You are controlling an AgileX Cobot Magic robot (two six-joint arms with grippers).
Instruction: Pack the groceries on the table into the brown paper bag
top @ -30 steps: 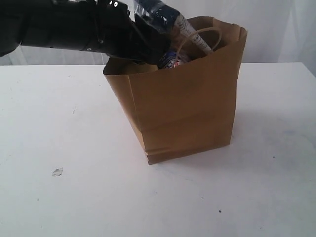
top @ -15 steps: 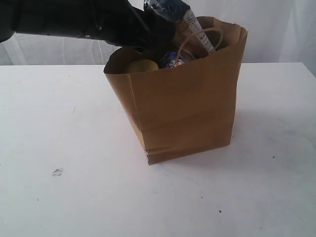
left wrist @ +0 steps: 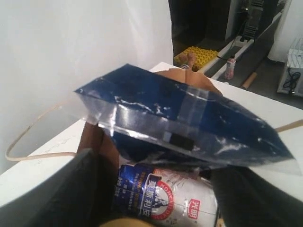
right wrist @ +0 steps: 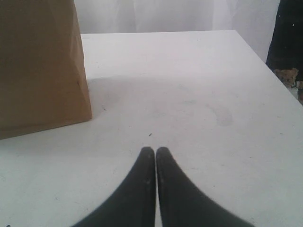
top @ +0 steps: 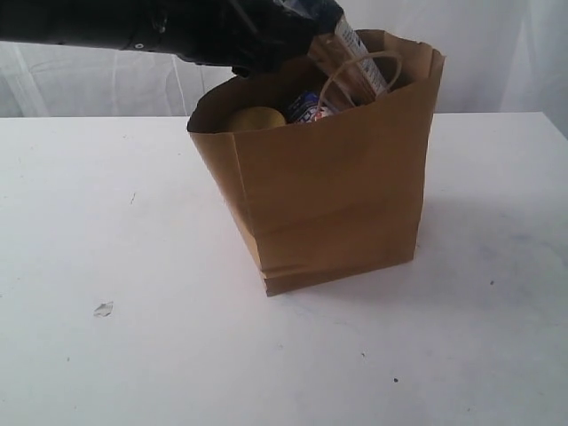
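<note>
The brown paper bag (top: pixel 328 204) stands upright on the white table (top: pixel 106 222). Out of its mouth leans the spaghetti packet (top: pixel 355 44), whose dark-blue end (left wrist: pixel 189 113) fills the left wrist view. Inside the bag a yellow-lidded jar (top: pixel 256 118) and the blue-white carton (top: pixel 306 108) show at the rim. My left gripper (top: pixel 275 53) hovers just above the bag's mouth, part open, with the packet's dark-blue end between its fingers (left wrist: pixel 61 189). My right gripper (right wrist: pixel 155 151) is shut and empty, low over the table beside the bag (right wrist: pixel 42 66).
A small greyish scuff marks the table at the front left. The bag's paper loop handle (top: pixel 355 75) arches over the rim. The table's far right edge (right wrist: pixel 265 61) drops off toward a dark area.
My left arm has risen out of the bag's mouth. The yellow-lidded jar, hidden by the gripper a second ago, now shows inside the bag. The right gripper has not moved.
</note>
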